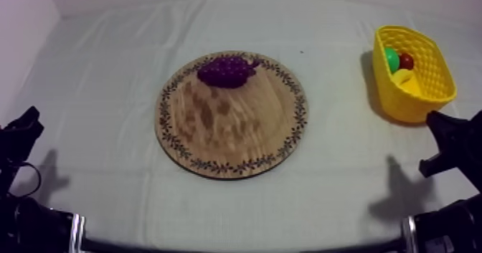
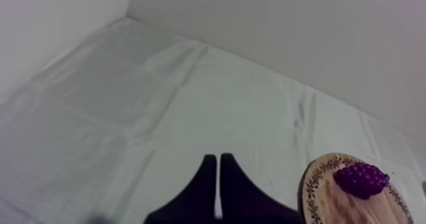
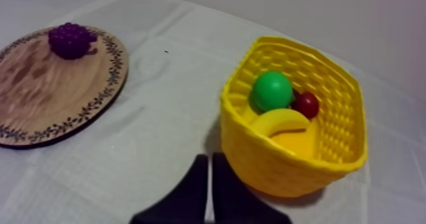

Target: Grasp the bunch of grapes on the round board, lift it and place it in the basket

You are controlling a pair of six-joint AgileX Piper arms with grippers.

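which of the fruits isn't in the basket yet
The bunch of grapes, on the wooden board; the banana, green fruit and small red fruit lie in the yellow basket.

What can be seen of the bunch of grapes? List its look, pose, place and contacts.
The bunch of grapes is dark purple, a knobbly cluster of small round berries, plastic-looking, with a short stub at one end. It lies flat on the round wooden board, near its far rim, by the patterned border. Only the board touches it.

Pressed-together fingers (image 3: 194, 195) beside yellow basket (image 3: 253, 155); grapes (image 3: 70, 39) on board (image 3: 57, 96).
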